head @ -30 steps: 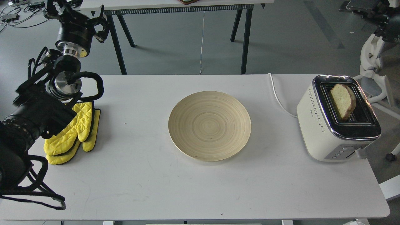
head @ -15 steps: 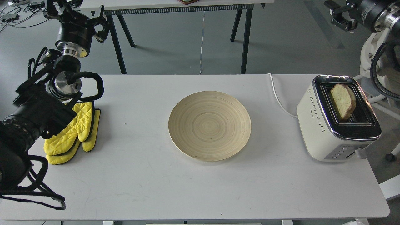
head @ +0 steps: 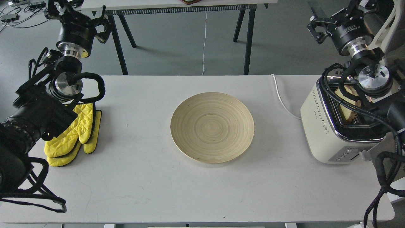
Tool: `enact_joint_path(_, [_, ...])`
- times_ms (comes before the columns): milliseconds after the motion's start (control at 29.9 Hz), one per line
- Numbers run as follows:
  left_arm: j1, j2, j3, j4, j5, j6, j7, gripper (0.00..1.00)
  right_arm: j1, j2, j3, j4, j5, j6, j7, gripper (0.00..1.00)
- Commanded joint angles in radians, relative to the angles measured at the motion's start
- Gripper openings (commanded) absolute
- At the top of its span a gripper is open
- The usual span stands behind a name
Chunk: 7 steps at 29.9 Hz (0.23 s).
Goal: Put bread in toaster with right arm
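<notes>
The bread (head: 345, 110) stands on edge in a slot of the cream-white toaster (head: 319, 126) at the table's right end; its top sticks out, and cables partly hide it. My right arm reaches in from the right over the toaster top. Its gripper (head: 330, 15) is raised high above the toaster, fingers spread and holding nothing. My left gripper (head: 77, 12) is raised at the far left, fingers spread and empty.
A round bamboo plate (head: 212, 127) with nothing on it lies mid-table. Yellow oven mitts (head: 74, 134) lie at the left beside my left arm. The toaster's white cord (head: 280, 96) runs back over the far edge. Another table's legs (head: 248, 38) stand behind.
My right arm has swung into view from the upper right and now hangs over the toaster, partly covering the bread. The bread, plate and left arm have not moved.
</notes>
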Motion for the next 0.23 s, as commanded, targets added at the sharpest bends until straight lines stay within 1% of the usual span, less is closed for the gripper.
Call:
enact_joint_path(0, [0.0, 0.0, 0.0, 0.001, 0.0, 0.0, -0.001, 1.0, -0.002, 0.017, 0.011, -0.027, 0.0, 0.036, 0.003, 1.0])
enact_joint_path(201, [0.0, 0.002, 0.0, -0.001, 0.0, 0.0, 0.0, 1.0, 0.003, 0.027, 0.001, -0.012, 0.0, 0.036, 0.009, 1.0])
